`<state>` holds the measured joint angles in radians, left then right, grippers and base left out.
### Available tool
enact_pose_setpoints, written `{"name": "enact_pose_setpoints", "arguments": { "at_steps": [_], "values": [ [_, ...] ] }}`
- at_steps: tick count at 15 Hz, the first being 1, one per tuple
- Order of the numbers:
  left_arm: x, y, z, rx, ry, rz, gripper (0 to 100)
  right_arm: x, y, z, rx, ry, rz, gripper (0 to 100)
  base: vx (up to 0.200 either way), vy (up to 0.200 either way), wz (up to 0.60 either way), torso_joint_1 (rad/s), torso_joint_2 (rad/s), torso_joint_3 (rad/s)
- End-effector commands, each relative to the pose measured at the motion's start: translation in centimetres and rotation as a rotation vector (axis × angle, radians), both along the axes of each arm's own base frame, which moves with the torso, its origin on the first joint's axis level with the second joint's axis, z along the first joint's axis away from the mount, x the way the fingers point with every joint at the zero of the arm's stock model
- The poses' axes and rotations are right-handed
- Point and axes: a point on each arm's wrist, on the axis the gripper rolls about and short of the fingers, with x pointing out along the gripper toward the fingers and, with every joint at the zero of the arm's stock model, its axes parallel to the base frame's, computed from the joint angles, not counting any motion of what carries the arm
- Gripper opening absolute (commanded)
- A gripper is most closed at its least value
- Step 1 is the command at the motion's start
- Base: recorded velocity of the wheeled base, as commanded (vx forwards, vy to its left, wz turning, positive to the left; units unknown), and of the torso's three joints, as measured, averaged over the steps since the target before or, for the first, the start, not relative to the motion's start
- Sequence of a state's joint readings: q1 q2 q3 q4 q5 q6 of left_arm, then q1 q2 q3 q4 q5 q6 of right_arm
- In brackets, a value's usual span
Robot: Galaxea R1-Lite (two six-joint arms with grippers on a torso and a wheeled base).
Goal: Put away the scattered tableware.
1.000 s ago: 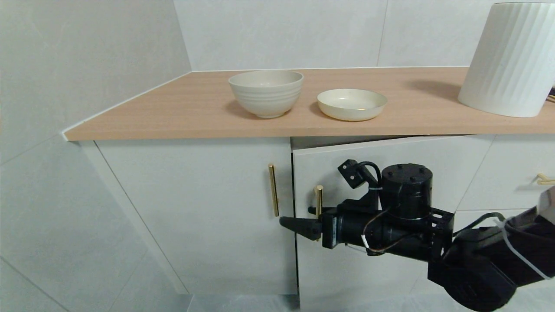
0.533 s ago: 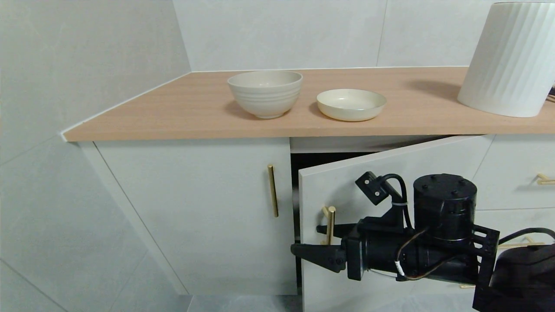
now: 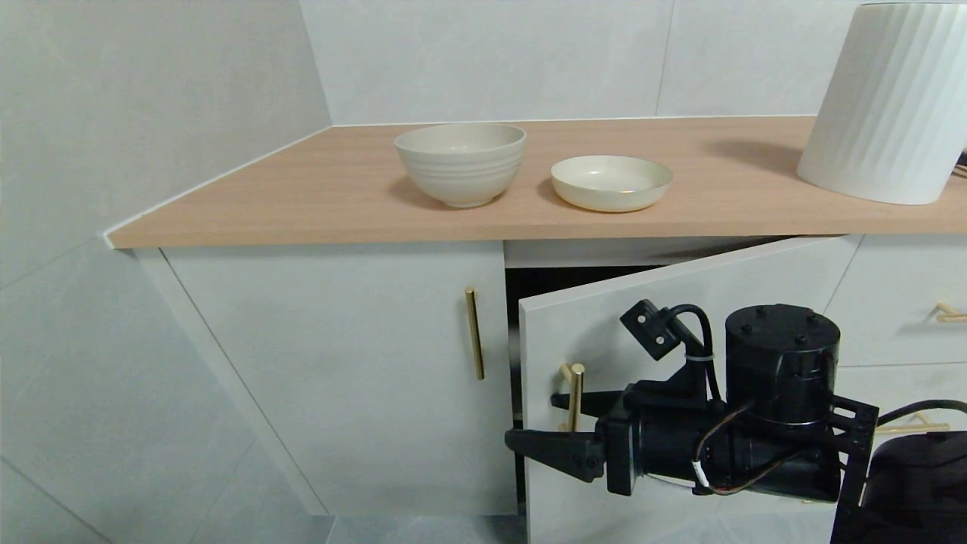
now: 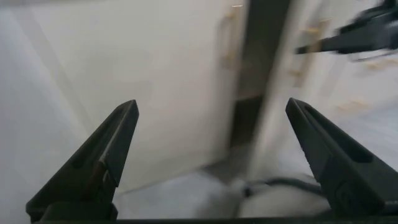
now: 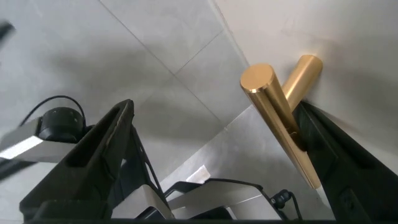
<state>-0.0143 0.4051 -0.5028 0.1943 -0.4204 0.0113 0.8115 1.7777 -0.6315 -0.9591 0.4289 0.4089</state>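
In the head view, the bowl (image 3: 460, 162) and the shallow dish (image 3: 610, 182) sit side by side, apart, on the wooden counter (image 3: 302, 204), not yet put away. Below them the right door (image 3: 589, 332) stands ajar. The right gripper (image 3: 532, 421) has its fingers spread on either side of the brass handle (image 3: 576, 395), not pinching it. I judge the pull should follow the door's hinge arc, one finger hooked behind the bar, until the gap would admit a bowl. The cupboard's inside is a dark slit, and no shelves can be made out. The left wrist view is blurred; the left gripper (image 4: 210, 106) is spread and empty, facing the doors. The right wrist view shows the handle close against one finger and well apart from the other; whether they touch is hard to tell.
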Motion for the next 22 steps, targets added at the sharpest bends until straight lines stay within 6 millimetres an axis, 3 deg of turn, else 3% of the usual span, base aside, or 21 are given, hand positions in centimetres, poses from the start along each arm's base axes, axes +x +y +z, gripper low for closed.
{"name": "enact_pose_setpoints", "arguments": {
  "at_steps": [1, 5, 9, 14, 15, 22],
  "values": [
    [9.2, -0.9, 4.0, -0.013, 0.258, -0.173, 100, -0.1, 0.1, 0.0, 0.002, 0.001, 0.011, 100, 0.000, 0.000, 0.00, 0.000, 0.00, 0.000],
    [15.5, -4.0, 2.1, -0.025, 0.368, -0.328, 100, -0.2, 0.2, 0.1, 0.003, -0.001, 0.014, 100, 0.000, 0.000, 0.00, 0.000, 0.00, 0.000],
    [17.2, -7.6, -1.1, -0.086, 0.483, -0.453, 100, -0.2, 0.3, -0.1, -0.001, 0.003, 0.016, 100, 0.000, 0.000, 0.00, 0.000, 0.00, 0.000],
    [18.0, -8.3, -2.4, -0.096, 0.521, -0.462, 100, -0.1, 0.4, -0.4, -0.009, 0.011, 0.017, 100, 0.000, 0.000, 0.00, 0.000, 0.00, 0.000],
    [18.0, -8.3, -2.4, -0.096, 0.520, -0.462, 0, -0.1, 0.5, -0.5, -0.009, 0.011, 0.017, 100, 0.000, 0.000, 0.00, 0.000, 0.00, 0.000],
    [19.7, -9.1, -2.1, -0.103, 0.451, -0.464, 0, -0.4, 0.7, -0.4, -0.009, 0.011, 0.031, 100, 0.000, 0.000, 0.00, 0.000, 0.00, 0.000]
  ]
}}
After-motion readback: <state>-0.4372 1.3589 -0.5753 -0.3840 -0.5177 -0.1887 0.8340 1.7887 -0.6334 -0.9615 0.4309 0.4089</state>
